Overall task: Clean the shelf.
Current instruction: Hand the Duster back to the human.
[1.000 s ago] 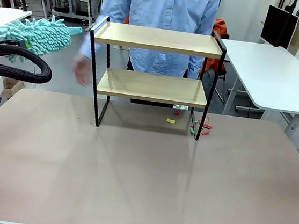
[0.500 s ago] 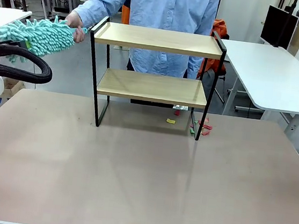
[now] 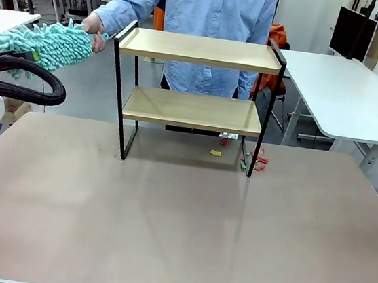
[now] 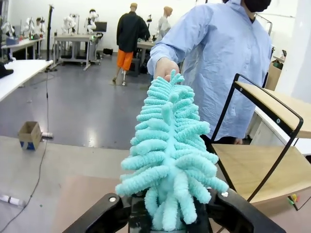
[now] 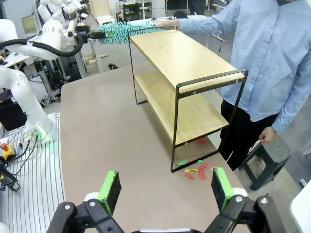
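Note:
The shelf [image 3: 199, 49] stands at the table's far middle, its two wooden boards bare; it also shows in the left wrist view [image 4: 272, 104] and the right wrist view [image 5: 180, 53]. A fluffy teal duster [image 3: 46, 43] reaches from the left toward the shelf's top left corner. My left gripper [image 4: 170, 216] is opening around the duster's base [image 4: 170, 160]. The person's hand [image 3: 93, 25] grips the duster's far tip [image 4: 167, 80]. My right gripper [image 5: 165, 189] hangs open over the table's right side, nothing between its green pads [image 5: 109, 191].
Small coloured scraps [image 3: 255, 161] lie on the table by the shelf's right foot, and a yellow one [image 3: 216, 153] under it. The person stands right behind the shelf. A white table [image 3: 345, 91] is at the right, a dark stool [image 5: 267, 155] beyond the edge.
The person's hand rose from beside the shelf's lower board and took hold of the duster's tip. The duster and shelf stay where they were.

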### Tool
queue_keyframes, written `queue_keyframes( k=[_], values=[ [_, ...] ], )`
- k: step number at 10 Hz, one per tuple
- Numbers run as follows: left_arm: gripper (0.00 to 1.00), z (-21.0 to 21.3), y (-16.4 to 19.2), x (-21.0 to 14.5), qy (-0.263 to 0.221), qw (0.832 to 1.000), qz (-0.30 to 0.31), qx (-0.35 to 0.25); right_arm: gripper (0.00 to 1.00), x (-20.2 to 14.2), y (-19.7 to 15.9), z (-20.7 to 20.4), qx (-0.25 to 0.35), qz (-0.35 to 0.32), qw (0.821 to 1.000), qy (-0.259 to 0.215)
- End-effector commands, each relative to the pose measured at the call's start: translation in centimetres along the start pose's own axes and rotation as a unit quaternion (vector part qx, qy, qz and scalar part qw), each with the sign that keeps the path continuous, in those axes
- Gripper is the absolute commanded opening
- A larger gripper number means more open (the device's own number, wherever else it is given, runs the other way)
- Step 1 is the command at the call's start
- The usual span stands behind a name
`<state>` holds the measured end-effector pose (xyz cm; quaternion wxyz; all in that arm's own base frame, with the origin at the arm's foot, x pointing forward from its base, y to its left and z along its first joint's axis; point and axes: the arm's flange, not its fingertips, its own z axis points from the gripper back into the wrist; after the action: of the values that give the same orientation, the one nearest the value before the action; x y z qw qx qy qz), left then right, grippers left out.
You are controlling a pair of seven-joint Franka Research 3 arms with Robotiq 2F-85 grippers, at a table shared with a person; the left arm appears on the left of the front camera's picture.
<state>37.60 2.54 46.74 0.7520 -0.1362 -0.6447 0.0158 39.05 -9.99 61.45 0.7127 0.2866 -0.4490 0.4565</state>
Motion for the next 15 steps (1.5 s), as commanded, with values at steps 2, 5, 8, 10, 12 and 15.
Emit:
queue_keyframes(
  k=[2,5,8,10,12,15],
  values=[
    [0.78,2.7,0.4,4.7,0.023,0.998,0.064,-0.002,1.0,0.1,0.0,0.1,0.001,0.005,1.0,0.004],
    [1.0,5.7,2.2,13.3,0.035,0.985,0.166,-0.026,1.0,0.1,0.0,0.1,0.001,0.005,1.0,0.004],
    [1.0,10.4,7.3,22.6,-0.015,0.968,0.251,-0.005,1.0,0.1,0.0,0.1,0.001,0.005,1.0,0.004],
    [1.0,12.6,10.9,23.6,-0.04,0.956,0.291,0.011,1.0,0.1,0.0,0.1,0.001,0.005,1.0,0.004],
    [1.0,12.6,12.3,22.1,-0.03,0.947,0.32,0.016,1.0,0.1,0.0,0.1,0.001,0.005,1.0,0.004],
    [1.0,13.8,12.9,23.2,-0.046,0.951,0.305,0.021,1.0,0.1,0.0,0.1,0.001,0.005,1.0,0.004]
  ],
)
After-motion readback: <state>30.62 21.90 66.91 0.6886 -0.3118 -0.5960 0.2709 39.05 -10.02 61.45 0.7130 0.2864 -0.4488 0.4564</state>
